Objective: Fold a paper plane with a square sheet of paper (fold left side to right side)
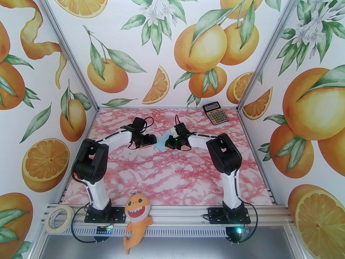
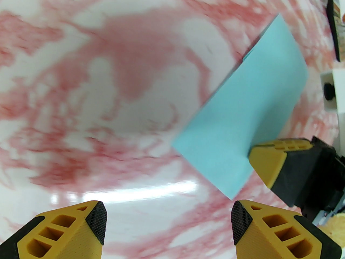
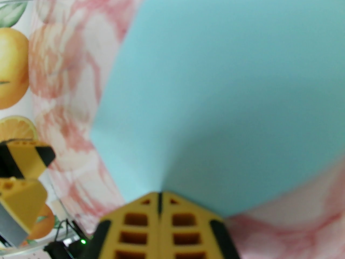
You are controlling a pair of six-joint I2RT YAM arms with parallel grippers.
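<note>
The square sheet of paper [image 1: 161, 142] is pale blue and sits mid-table between the two grippers. In the left wrist view the paper [image 2: 248, 112] looks oblong, with a second layer's edge showing along its upper left side. My right gripper [image 3: 159, 196] is shut on the near edge of the paper [image 3: 215, 90]; the same right gripper [image 1: 167, 142] reaches the sheet from the right, and one of its fingers [image 2: 272, 155] rests on the sheet's edge. My left gripper [image 2: 168, 220] stands open just left of the paper, nothing between its fingers; it shows from above as the left gripper [image 1: 154, 140].
A black-and-gold calculator [image 1: 216, 113] lies at the back right of the pink marbled table [image 1: 172, 177]. A tape roll [image 1: 58, 217] and an orange plush shark [image 1: 137, 217] sit at the near rail. Orange-print walls close in three sides.
</note>
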